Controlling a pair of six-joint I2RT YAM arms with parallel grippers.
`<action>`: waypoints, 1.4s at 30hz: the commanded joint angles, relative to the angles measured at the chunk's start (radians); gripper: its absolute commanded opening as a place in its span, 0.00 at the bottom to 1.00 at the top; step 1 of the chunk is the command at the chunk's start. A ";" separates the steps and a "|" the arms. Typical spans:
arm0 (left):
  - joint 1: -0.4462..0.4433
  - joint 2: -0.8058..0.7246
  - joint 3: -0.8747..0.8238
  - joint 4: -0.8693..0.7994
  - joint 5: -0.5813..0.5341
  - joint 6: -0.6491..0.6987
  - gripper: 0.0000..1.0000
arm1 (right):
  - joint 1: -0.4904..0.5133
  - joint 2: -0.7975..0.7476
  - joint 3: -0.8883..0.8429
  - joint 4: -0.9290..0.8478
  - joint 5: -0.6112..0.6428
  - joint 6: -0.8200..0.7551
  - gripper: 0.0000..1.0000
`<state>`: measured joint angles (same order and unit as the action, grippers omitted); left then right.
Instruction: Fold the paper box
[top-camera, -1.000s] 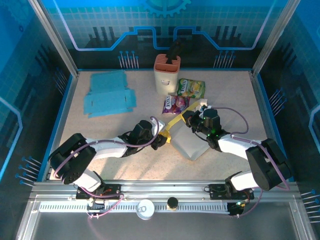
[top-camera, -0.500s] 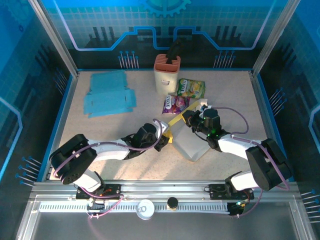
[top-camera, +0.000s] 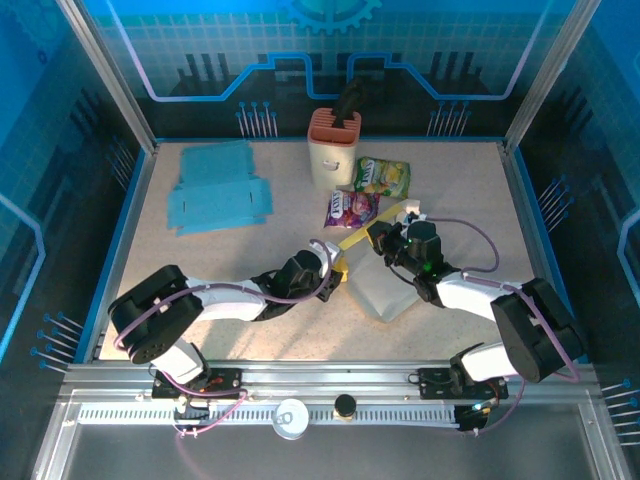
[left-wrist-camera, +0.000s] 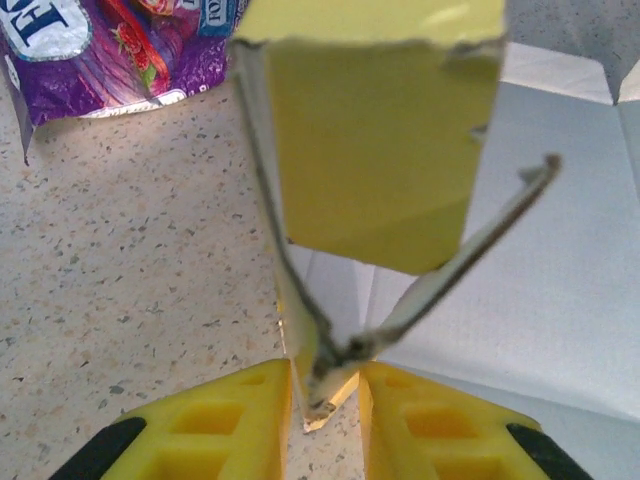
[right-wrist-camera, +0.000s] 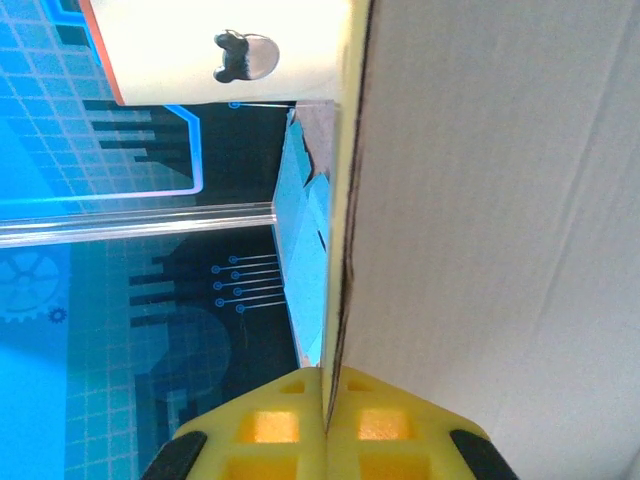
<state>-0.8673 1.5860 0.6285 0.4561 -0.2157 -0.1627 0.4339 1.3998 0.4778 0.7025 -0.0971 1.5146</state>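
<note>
The paper box (top-camera: 385, 292), yellow outside and white inside, lies partly unfolded at the table's middle. My left gripper (top-camera: 336, 272) is at its left edge. In the left wrist view the yellow fingers (left-wrist-camera: 240, 420) are still part open around the lower corner where two flaps meet, and a yellow flap (left-wrist-camera: 375, 150) stands up above them beside the white panel (left-wrist-camera: 560, 300). My right gripper (top-camera: 386, 241) is at the box's far edge. Its jaws are shut on the thin edge of a wall (right-wrist-camera: 480, 200) that rises straight from the pads (right-wrist-camera: 270, 425).
A cream holder with an orange rim (top-camera: 333, 148) stands at the back, also seen as a cream container (right-wrist-camera: 220, 40). Two snack packets, green (top-camera: 383, 177) and purple (top-camera: 350, 207), lie just beyond the box. Flat blue box blanks (top-camera: 215, 187) lie at the back left.
My left gripper has slid right up to the box's left edge and closed in on the flaps. The right gripper has kept its grip and hardly moved.
</note>
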 joint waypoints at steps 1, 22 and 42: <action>-0.015 0.009 0.037 0.058 -0.063 -0.023 0.24 | 0.022 -0.002 -0.022 0.004 0.016 0.010 0.00; -0.048 0.065 0.095 0.084 -0.161 -0.096 0.23 | 0.099 -0.023 -0.098 0.125 0.169 0.054 0.00; -0.053 0.163 0.131 0.168 -0.265 -0.166 0.30 | 0.138 -0.022 -0.133 0.143 0.242 0.123 0.00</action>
<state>-0.9234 1.7260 0.7124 0.5560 -0.4400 -0.3161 0.5388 1.3674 0.3660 0.8669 0.1726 1.6234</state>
